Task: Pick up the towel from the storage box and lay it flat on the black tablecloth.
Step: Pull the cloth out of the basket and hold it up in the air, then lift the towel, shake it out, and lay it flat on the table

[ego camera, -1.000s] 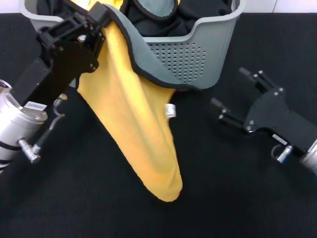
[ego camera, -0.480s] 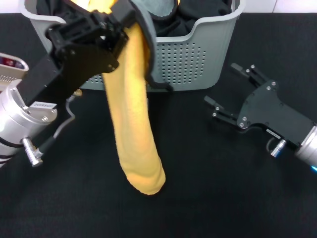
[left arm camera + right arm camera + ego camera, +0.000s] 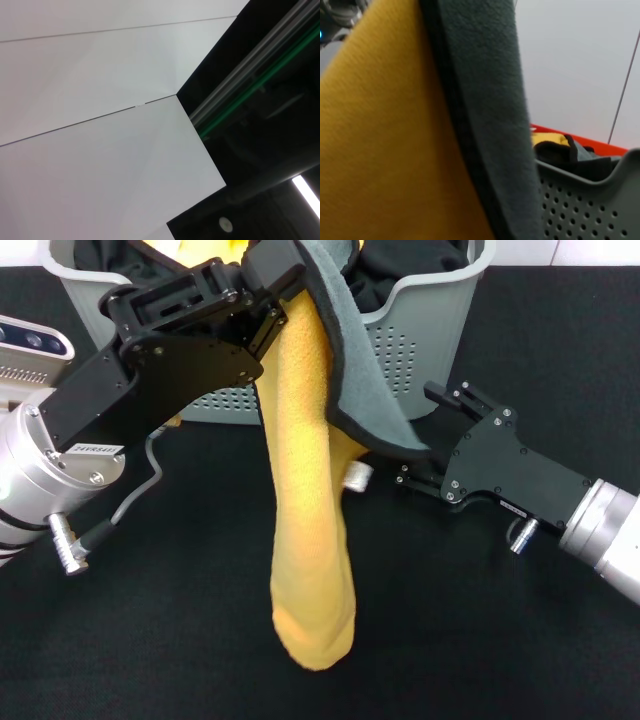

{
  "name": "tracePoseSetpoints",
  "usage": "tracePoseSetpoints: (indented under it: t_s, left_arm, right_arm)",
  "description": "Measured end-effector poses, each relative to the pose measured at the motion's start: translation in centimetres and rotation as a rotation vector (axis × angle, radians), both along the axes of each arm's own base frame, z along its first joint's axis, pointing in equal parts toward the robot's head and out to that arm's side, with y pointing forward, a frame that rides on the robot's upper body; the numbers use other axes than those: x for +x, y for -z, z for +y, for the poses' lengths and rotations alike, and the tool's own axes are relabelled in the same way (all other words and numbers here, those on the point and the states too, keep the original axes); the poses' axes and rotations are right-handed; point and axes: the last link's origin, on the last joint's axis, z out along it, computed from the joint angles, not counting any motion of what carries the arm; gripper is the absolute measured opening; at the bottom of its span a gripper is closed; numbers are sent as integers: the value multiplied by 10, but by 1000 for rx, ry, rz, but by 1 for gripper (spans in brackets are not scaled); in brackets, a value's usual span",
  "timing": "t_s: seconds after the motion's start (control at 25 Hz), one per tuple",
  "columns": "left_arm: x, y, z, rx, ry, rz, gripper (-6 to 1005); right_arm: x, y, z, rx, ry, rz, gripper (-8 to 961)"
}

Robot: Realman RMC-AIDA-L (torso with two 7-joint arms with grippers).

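The towel (image 3: 305,540) hangs lengthwise from my left gripper (image 3: 275,285), which is shut on its top just in front of the storage box (image 3: 440,310). Its yellow side faces me, and a grey flap with black trim (image 3: 370,390) folds out to the right. Its lower end hangs low over the black tablecloth (image 3: 500,640); I cannot tell whether it touches. A small white tag (image 3: 357,477) shows at its right edge. My right gripper (image 3: 415,438) is open, its mouth right at the corner of the grey flap. The right wrist view shows the towel (image 3: 380,140) very close, with the box (image 3: 590,200) behind.
Black cloths (image 3: 400,265) lie inside the storage box. The left arm's silver body (image 3: 40,480) and a cable sit at the left over the tablecloth. The left wrist view shows only white panels (image 3: 100,100) and a dark overhead structure.
My left gripper has carried the towel up and to the right. The hanging towel has swung right. My right gripper has moved left, up to the grey flap.
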Motion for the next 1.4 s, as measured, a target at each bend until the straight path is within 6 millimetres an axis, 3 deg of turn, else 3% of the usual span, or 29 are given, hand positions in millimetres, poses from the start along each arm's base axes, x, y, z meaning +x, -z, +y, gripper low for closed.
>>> tracePoseSetpoints:
  t_s: [0.32, 0.56, 0.96, 1.08, 1.24, 1.4]
  left_arm:
    - [-2, 0, -2, 2, -6, 0, 45]
    - [-3, 0, -2, 3, -9, 1, 45]
    - [-5, -1, -3, 8, -18, 3, 46]
    - [-7, 0, -4, 9, -22, 7, 46]
    - [-24, -1, -10, 33, -83, 35, 46]
    - [-67, 6, -16, 80, -304, 103, 47]
  right_arm:
    - [0, -2, -9, 2, -32, 24, 775]
    - [-1, -1, -6, 14, -32, 6, 583]
    - [8, -3, -5, 24, 1, -10, 129]
    - [8, -2, -4, 24, 3, -13, 67]
    - [-6, -11, -3, 33, -73, 37, 6]
    - [-36, -38, 1, 54, -222, 125, 6]
